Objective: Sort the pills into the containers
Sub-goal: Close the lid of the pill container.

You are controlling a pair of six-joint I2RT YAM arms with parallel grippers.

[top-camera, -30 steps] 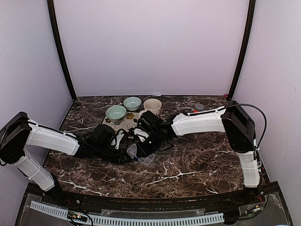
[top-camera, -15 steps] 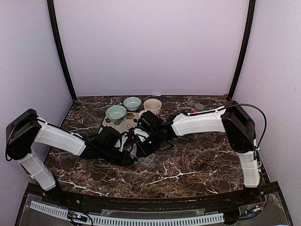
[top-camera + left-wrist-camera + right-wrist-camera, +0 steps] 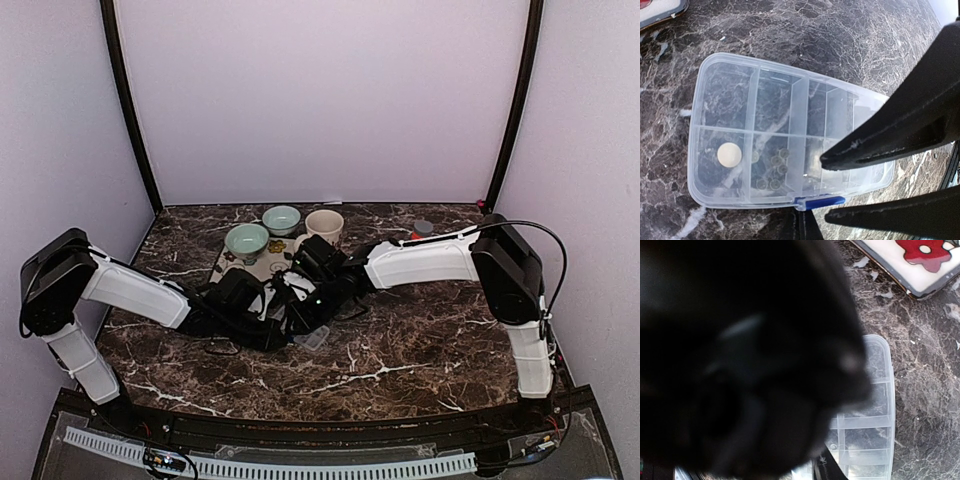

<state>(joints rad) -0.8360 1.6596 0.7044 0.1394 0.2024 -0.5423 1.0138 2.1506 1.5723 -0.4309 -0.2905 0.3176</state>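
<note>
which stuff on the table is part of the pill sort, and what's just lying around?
Job:
- clear pill box
- white pill and small round pieces in its compartments
- probably the green bowl, second green bowl and beige cup by the flowered tray; contents not visible

Lying about:
- small grey and red object, back right

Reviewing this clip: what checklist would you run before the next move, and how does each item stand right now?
1. Pill box lying flat on the table: ok.
2. White pill alone in its compartment, small pills in the one beside it: ok.
3. Right gripper open over the box, nothing between its jaws: ok.
4. Left gripper shut at the box's near edge; whether it grips the box: cannot tell.
5. Right wrist view usable: not ok, a dark blur covers most of it.
</note>
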